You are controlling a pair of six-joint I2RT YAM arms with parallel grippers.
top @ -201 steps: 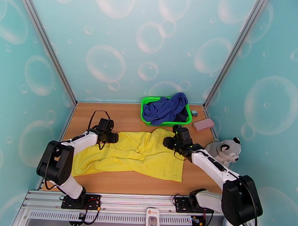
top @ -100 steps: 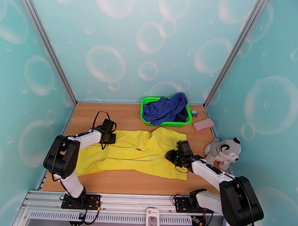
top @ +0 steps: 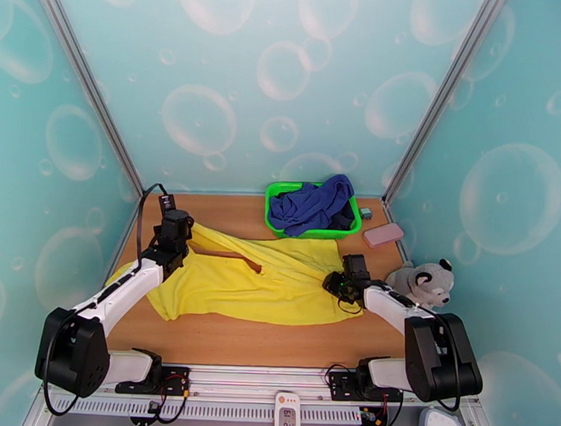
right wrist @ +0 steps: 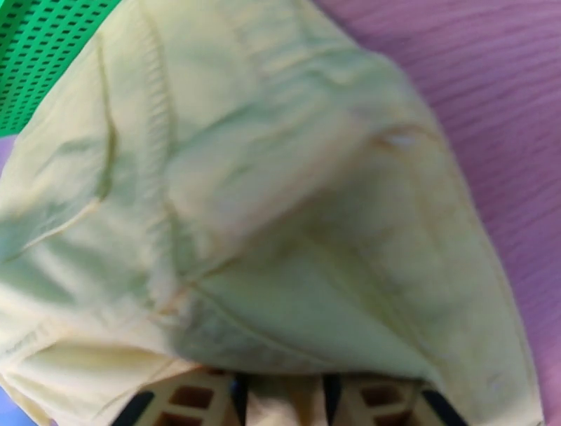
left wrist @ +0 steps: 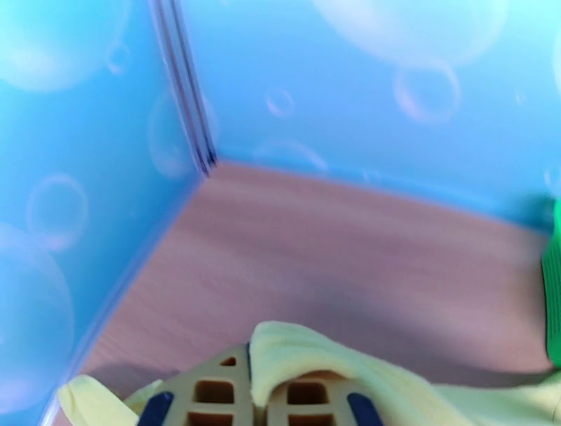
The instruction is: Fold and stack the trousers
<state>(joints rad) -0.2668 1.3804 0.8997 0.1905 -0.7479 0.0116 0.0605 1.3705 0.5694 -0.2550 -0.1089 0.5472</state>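
The left gripper (top: 181,229) is clamped on a raised edge of the trousers (top: 262,284). In the left wrist view its two tan fingers (left wrist: 217,392) meet on a fold of yellow cloth (left wrist: 301,354), which stands up between them and trails off to the right. This gripper hangs above the far left part of the table (top: 223,341), with the corner of the walls ahead of it.

The right gripper (top: 337,284) is closed on the trousers' right end. In the right wrist view the cloth (right wrist: 280,231) bunches out from between its fingers (right wrist: 203,399), seams and creases showing, though the picture is blurred.

Between the two grippers the trousers lie stretched across the middle of the table. They are mostly flat, and the left end is lifted off the wood. A thin brown strip (top: 227,254) shows along the upper left part.

Just past the far edge of the trousers stands a green basket (top: 270,206) with a blue cloth (top: 311,200) heaped in it. To the right of the basket lie a small grey block (top: 365,213) and a pink pad (top: 384,235). A grey and white stuffed toy (top: 422,283) sits at the table's right edge, near the right arm.
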